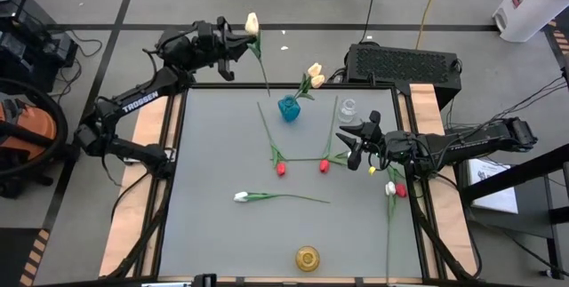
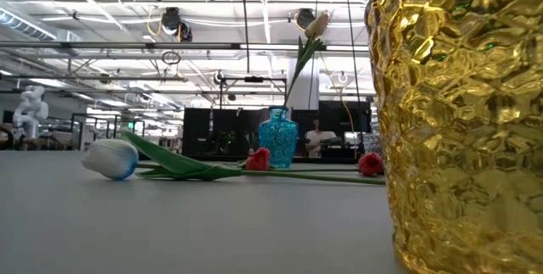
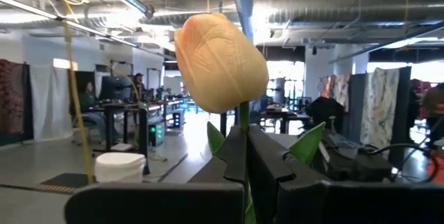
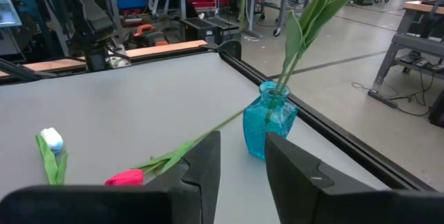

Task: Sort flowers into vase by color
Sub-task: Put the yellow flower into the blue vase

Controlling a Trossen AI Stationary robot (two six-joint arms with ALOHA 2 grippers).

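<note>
Left gripper (image 1: 238, 40) sat at upper left of the high view, past the top edge of the grey counter (image 1: 222, 234), fingers (image 3: 267, 161) pressed together, pinching the thin green stem of a cream-yellow tulip (image 1: 252, 24); the bud was above the fingers in the left wrist view (image 3: 220, 61) and the stem trailed down toward the counter's top edge. Right gripper (image 1: 351, 145) was at the right side of the counter, centre right of the high view, fingers (image 4: 201, 165) partly spread, holding nothing, aimed toward the small blue glass vase (image 1: 289, 107). That vase stood upper centre of the counter with two cream-yellow tulips (image 1: 315, 75) in it, leaning upper right. A clear glass vase (image 1: 348, 109) stood to its right. A textured gold vase (image 1: 308, 258) stood at bottom centre, filling the right of the low view (image 2: 462, 121). Lying flat: a red tulip (image 1: 281, 169) centre, another red tulip (image 1: 324, 165) just right of it near the right fingers, a white tulip (image 1: 241, 197) lower centre left with stem running right. At the right counter edge lay a white bud (image 1: 389, 188) touching a red bud (image 1: 401, 191), with a small yellow bud (image 1: 372, 171) above them.
</note>
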